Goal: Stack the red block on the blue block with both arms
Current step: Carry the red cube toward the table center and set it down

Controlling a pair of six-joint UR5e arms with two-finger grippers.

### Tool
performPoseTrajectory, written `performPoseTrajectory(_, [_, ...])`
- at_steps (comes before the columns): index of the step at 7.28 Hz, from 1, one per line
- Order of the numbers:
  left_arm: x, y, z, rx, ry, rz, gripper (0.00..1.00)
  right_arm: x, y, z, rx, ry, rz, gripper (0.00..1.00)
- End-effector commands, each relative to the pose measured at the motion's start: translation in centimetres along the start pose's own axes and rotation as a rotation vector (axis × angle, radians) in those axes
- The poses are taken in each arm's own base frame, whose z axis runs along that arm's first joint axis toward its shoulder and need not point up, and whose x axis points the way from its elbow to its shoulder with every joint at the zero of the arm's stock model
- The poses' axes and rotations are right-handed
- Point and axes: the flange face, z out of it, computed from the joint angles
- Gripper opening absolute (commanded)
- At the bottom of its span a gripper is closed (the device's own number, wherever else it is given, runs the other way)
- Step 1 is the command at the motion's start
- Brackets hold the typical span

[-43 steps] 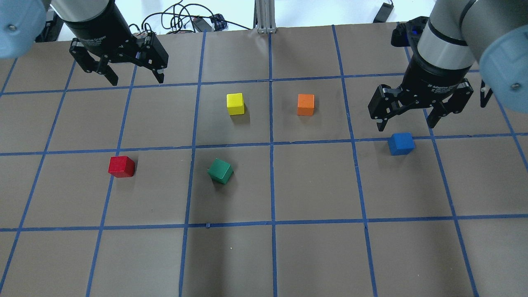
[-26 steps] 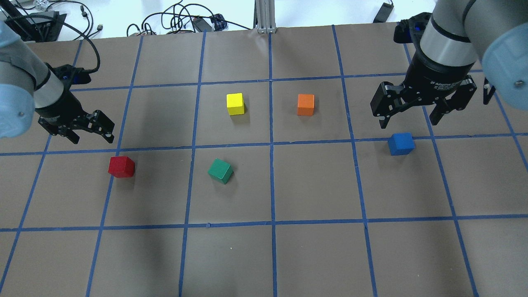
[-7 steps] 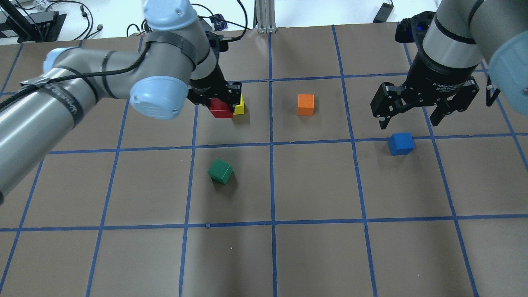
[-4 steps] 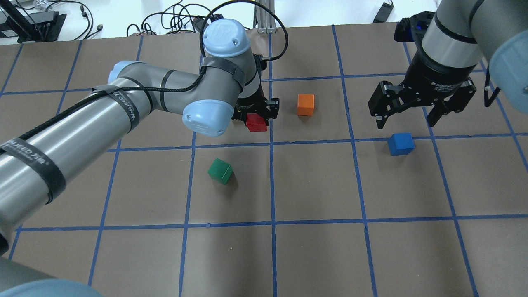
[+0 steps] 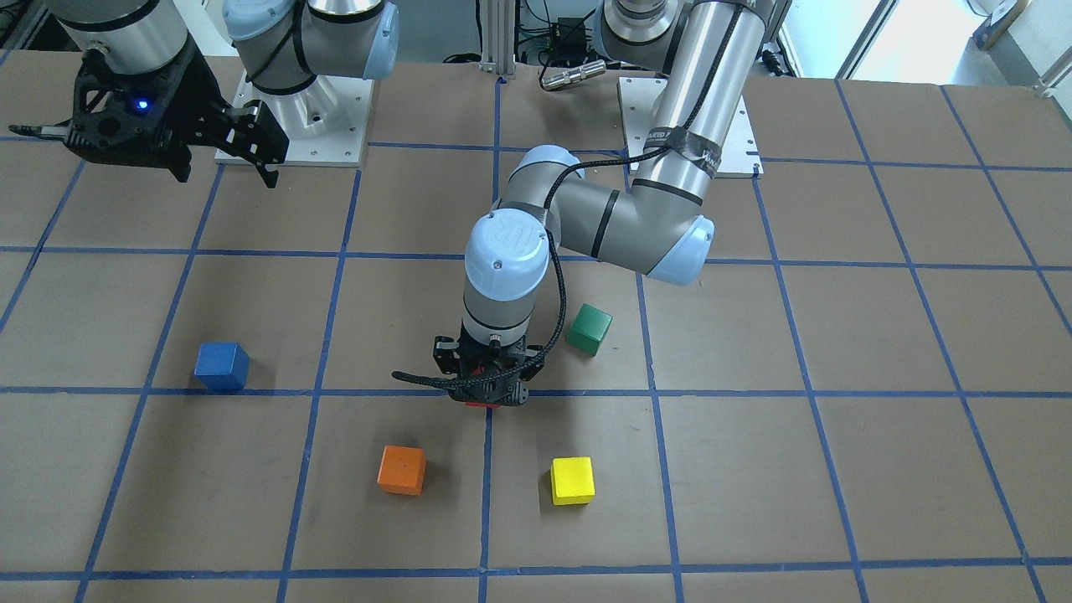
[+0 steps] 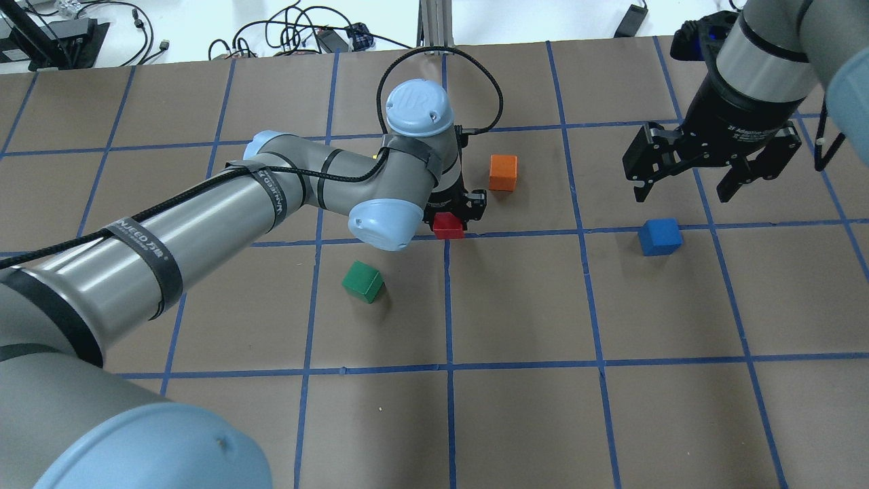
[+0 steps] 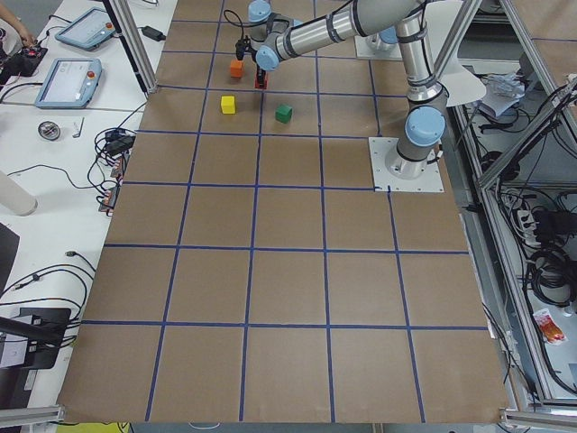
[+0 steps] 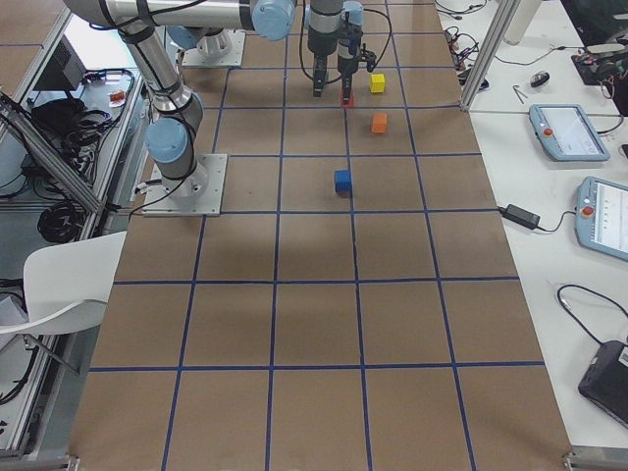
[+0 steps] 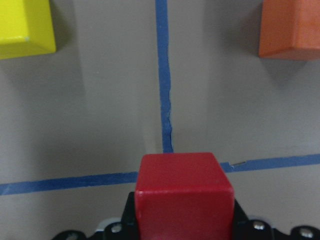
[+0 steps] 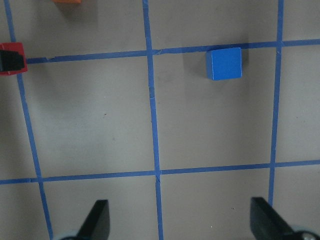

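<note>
My left gripper (image 6: 451,216) is shut on the red block (image 6: 448,228) and holds it over the blue tape crossing at the table's middle. In the left wrist view the red block (image 9: 184,192) sits between the jaws. It also shows at the edge of the right wrist view (image 10: 11,58). The blue block (image 6: 660,236) sits alone on the table to the right and also shows in the front view (image 5: 221,366). My right gripper (image 6: 684,195) hangs open and empty just behind the blue block (image 10: 224,63), raised above the table.
An orange cube (image 6: 503,172) sits just in front and right of the held red block. A green cube (image 6: 362,282) lies behind and left of it. A yellow cube (image 5: 572,481) is hidden under my left arm in the overhead view. Blue tape lines grid the brown table.
My left arm picked up the red block and has carried it right, past the yellow cube, to the middle tape crossing. My right gripper has shifted slightly back and right, still open.
</note>
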Motion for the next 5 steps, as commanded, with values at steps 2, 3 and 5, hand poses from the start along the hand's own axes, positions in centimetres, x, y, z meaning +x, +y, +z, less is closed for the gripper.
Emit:
performPoseTrajectory(2, [-0.5,-1.0,1.4,0.058,-0.064,0.004,0.93,0.3,-0.2,-0.1,0.002,-0.001,0.017,1.0])
performPoseTrajectory(3, [-0.4,-1.0,1.2,0.064,-0.062,0.004,1.0,0.2,-0.5,0.4,0.005,-0.003,0.017,1.0])
performPoseTrajectory(5, [-1.0,-1.4,-2.4,0.093,-0.037,-0.009,1.0,0.1,-2.7,6.4,-0.126,0.0,0.021,1.0])
